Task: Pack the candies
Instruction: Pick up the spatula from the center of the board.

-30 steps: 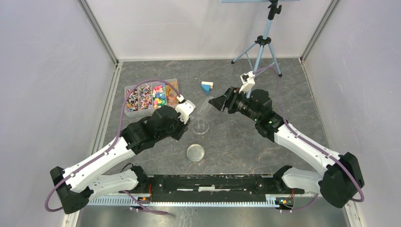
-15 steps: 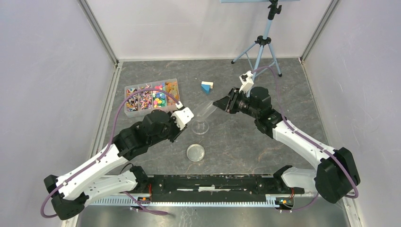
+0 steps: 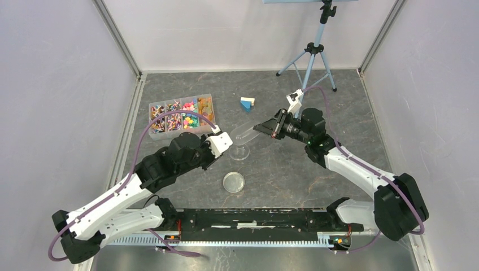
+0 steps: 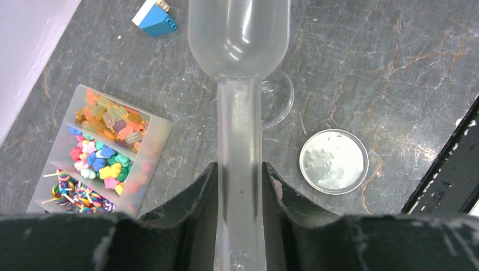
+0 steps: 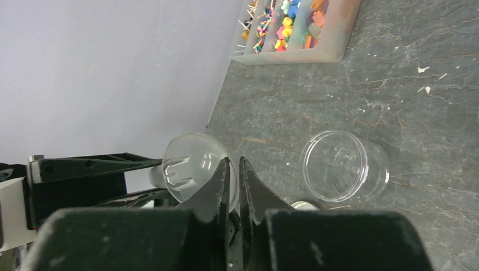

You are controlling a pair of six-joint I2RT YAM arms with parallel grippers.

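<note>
The candies (image 3: pixel 182 115) fill a divided clear tray (image 3: pixel 210 99) at the back left; they also show in the left wrist view as candies (image 4: pixel 100 161) and in the right wrist view as candies (image 5: pixel 287 22). My left gripper (image 4: pixel 240 172) is shut on the handle of a clear plastic scoop (image 4: pixel 239 36). This scoop (image 3: pixel 244 131) hangs tilted above an open clear jar (image 3: pixel 239 151). My right gripper (image 5: pixel 234 169) is shut on the thin front rim of the scoop (image 5: pixel 189 164). The jar (image 5: pixel 342 166) stands empty.
The jar's round lid (image 3: pixel 234 182) lies flat on the table in front of the jar. A blue-and-white block (image 3: pixel 246 103) lies behind the scoop. A tripod (image 3: pixel 312 56) stands at the back right. Grey walls close the table on three sides.
My right gripper has stayed at the scoop and its jaws have closed on the rim. The left gripper has turned a little with the scoop still in its grip.
</note>
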